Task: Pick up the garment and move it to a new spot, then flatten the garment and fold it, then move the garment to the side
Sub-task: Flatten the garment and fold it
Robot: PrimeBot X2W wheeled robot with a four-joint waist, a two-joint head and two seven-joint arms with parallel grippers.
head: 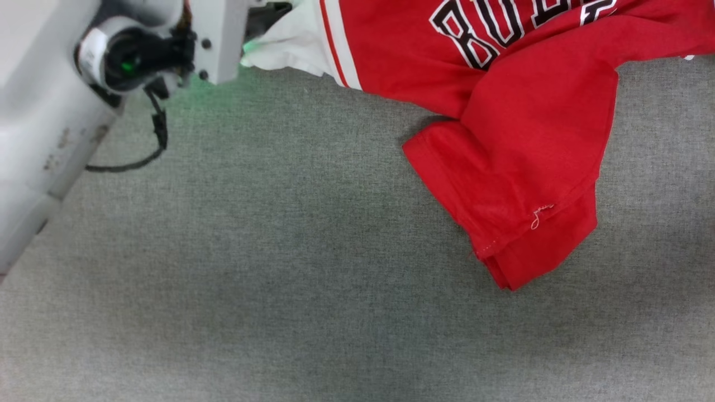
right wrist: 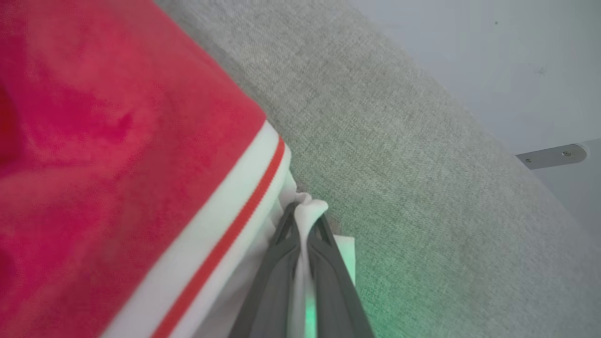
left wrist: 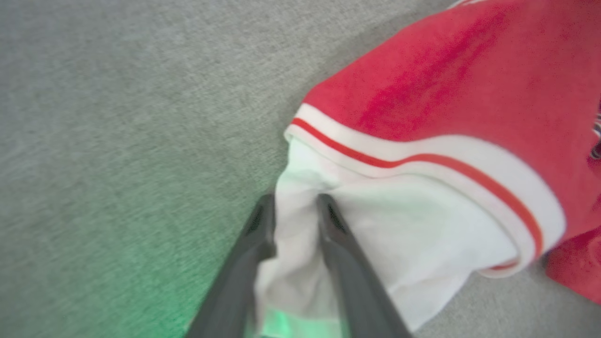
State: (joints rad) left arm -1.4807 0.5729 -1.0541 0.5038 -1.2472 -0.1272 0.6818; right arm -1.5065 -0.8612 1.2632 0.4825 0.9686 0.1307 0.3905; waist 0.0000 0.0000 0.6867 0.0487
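Your garment (head: 530, 111) lies on the grey desk (head: 279, 307) at 1 o'clock in the head view. Its width runs along the top edge from 11 to 2 o'clock, and a doubled red flap trails toward 5 o'clock.

From your left hand (left wrist: 296, 199) the cloth spreads toward 2 o'clock. The fingers stand partly apart with the white panel bunched between them, touching both. You cannot tell from here whether that pinch is firm.

From your right hand (right wrist: 305, 213) the jersey spreads toward 10 o'clock. That hand is clenched tight on a thin white fold beside the striped trim.

The lift likely depends on the left grip, since that flap will drag.
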